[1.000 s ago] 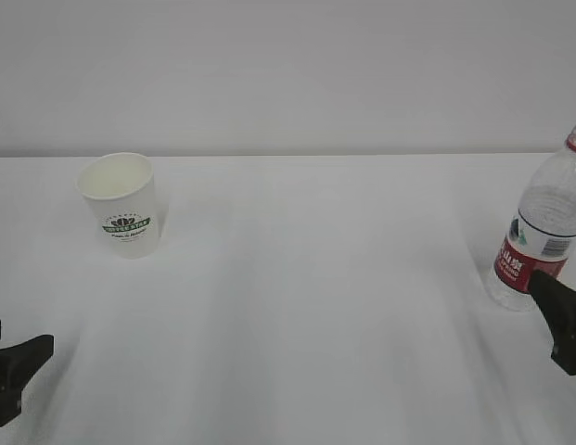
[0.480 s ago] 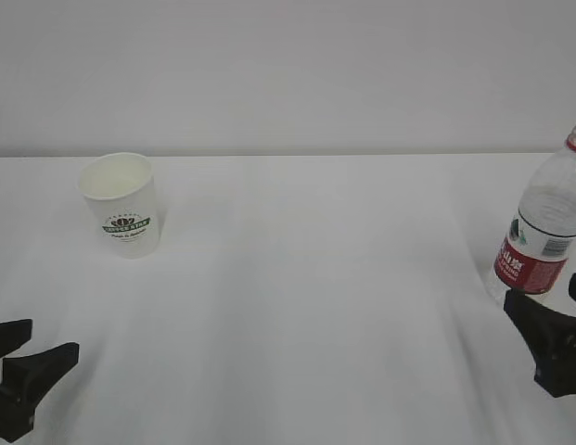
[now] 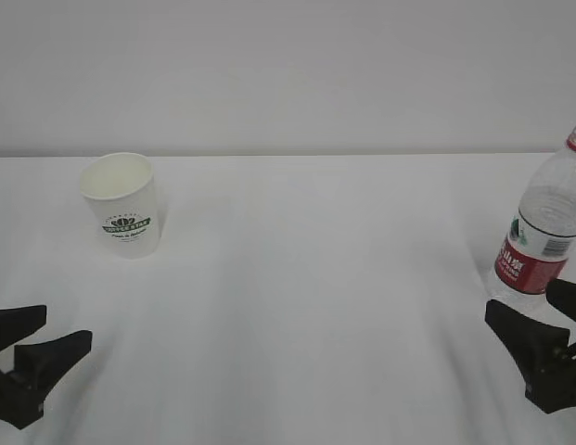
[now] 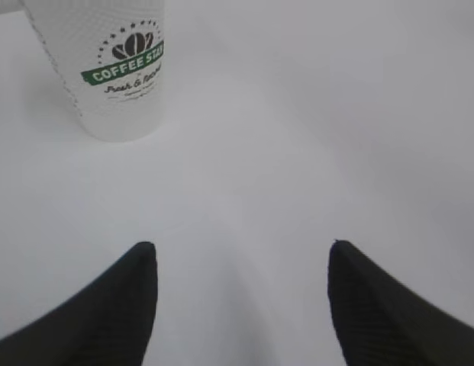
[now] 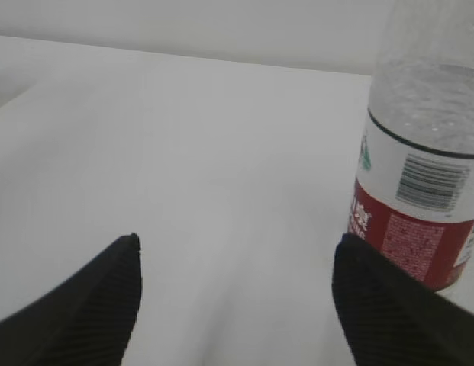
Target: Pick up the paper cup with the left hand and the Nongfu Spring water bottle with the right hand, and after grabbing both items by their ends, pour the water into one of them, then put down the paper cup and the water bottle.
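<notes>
The white paper cup with a green logo stands upright at the table's far left; in the left wrist view the paper cup sits at the top left, ahead of the fingers. My left gripper is open at the bottom left corner, well short of the cup, with nothing between its fingers. The Nongfu Spring water bottle stands upright at the right edge with water in it. My right gripper is open just in front of the bottle, whose red label lies beside the right fingertip.
A plain white table spans the view, with a pale wall behind its far edge. Nothing else lies between the cup and the bottle.
Both grippers have come further into view, each advancing from its bottom corner toward the table's middle, the left one also toward the cup. Cup and bottle have not moved.
</notes>
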`<state>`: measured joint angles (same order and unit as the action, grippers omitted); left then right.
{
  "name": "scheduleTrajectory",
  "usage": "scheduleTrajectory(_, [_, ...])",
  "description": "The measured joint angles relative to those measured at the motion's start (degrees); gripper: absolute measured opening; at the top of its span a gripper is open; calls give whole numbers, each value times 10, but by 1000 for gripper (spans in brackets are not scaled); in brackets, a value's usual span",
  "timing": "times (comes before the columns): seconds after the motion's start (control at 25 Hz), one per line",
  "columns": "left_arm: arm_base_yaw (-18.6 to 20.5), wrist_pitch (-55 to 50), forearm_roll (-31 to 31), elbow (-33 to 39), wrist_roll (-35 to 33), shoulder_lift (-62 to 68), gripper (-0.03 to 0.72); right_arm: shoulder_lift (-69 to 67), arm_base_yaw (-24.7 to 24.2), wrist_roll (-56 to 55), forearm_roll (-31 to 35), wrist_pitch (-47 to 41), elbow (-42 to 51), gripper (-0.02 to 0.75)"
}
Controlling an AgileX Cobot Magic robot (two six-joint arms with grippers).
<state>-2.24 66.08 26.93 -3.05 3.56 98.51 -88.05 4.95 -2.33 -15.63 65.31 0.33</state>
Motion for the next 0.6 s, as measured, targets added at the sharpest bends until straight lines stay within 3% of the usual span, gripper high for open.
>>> scheduleTrajectory(0.32, [0, 0, -9, -8, 32, 0, 624, 0, 0, -4, -29, 0, 0, 587])
scheduleTrajectory(0.6, [0, 0, -32, -53, 38, 3, 641, 0, 0, -4, -33, 0, 0, 587])
